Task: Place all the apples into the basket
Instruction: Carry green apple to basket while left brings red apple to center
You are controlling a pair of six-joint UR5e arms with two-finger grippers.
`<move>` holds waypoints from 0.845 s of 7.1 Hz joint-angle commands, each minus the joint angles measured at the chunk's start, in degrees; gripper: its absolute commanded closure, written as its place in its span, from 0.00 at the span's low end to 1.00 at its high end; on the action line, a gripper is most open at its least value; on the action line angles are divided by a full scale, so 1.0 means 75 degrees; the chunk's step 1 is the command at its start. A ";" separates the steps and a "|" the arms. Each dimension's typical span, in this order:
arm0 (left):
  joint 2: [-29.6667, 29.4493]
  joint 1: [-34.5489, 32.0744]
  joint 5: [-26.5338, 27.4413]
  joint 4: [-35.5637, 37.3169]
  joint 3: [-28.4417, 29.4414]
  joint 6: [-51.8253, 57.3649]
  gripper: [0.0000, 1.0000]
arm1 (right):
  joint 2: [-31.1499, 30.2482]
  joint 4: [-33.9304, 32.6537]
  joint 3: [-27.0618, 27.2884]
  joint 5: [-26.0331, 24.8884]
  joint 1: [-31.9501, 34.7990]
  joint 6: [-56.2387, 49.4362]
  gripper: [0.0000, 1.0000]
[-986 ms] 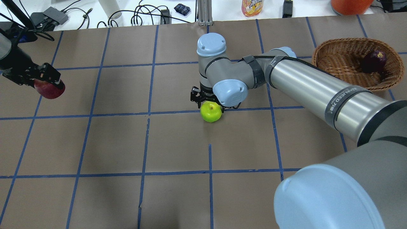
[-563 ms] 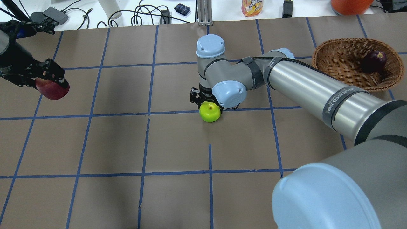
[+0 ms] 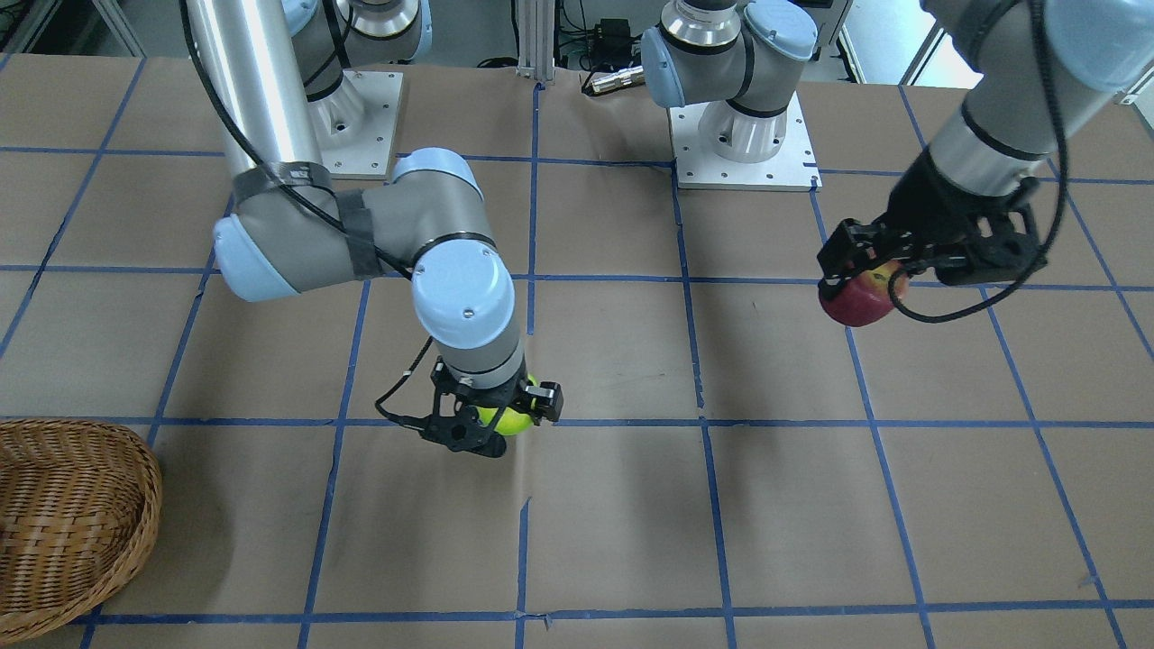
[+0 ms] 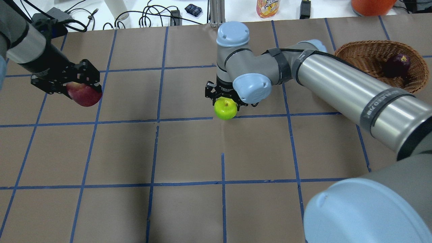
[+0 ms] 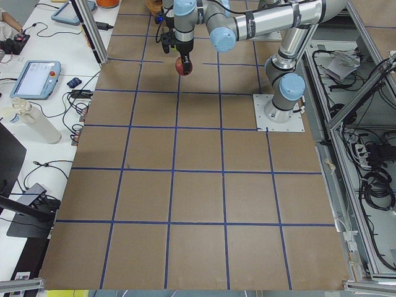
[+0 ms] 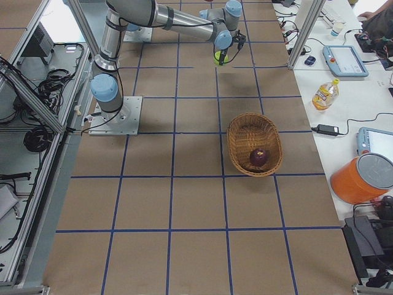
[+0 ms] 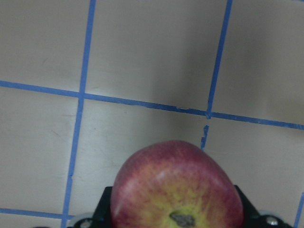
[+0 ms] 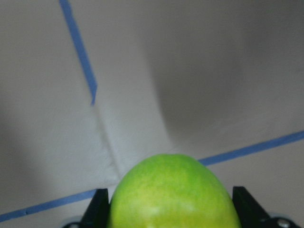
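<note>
The room is bright and evenly lit from above, so the brown table [image 4: 189,148] carries only soft, wide shadows beneath the arms. The white bench [image 4: 236,10] behind it is washed out. A glare streak runs down the metal tube of the right arm [image 4: 337,84], whose near shoulder looks smeared. In the right wrist view the green apple [image 8: 173,194] is close and blurry, with grey shadow upper right; the red apple [image 7: 175,187] in the left wrist view is sharper
</note>
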 commanded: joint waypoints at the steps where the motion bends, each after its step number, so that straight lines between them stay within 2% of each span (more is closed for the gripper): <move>1: -0.0457 -0.1284 -0.0008 0.2347 -0.1019 -0.2224 0.28 | -0.0337 0.1212 -0.0691 -0.0236 -0.1701 -0.2009 1.00; 3: -0.1264 -0.2561 0.0039 0.3095 -0.1012 -0.4029 0.30 | -0.0244 0.1430 -0.1140 -0.0577 -0.3085 -0.4273 1.00; 4: -0.1732 -0.2962 0.0085 0.3818 -0.1000 -0.4667 0.29 | -0.0163 0.1325 -0.1152 -0.1030 -0.3626 -0.5129 1.00; 5: -0.2190 -0.3256 0.0074 0.4208 -0.0872 -0.4917 0.23 | 0.0117 0.1022 -0.1176 -0.1163 -0.4049 -0.6147 1.00; 6: -0.2681 -0.3421 0.0190 0.4201 -0.0465 -0.5001 0.23 | 0.0456 0.0706 -0.1199 -0.1152 -0.4424 -0.6772 1.00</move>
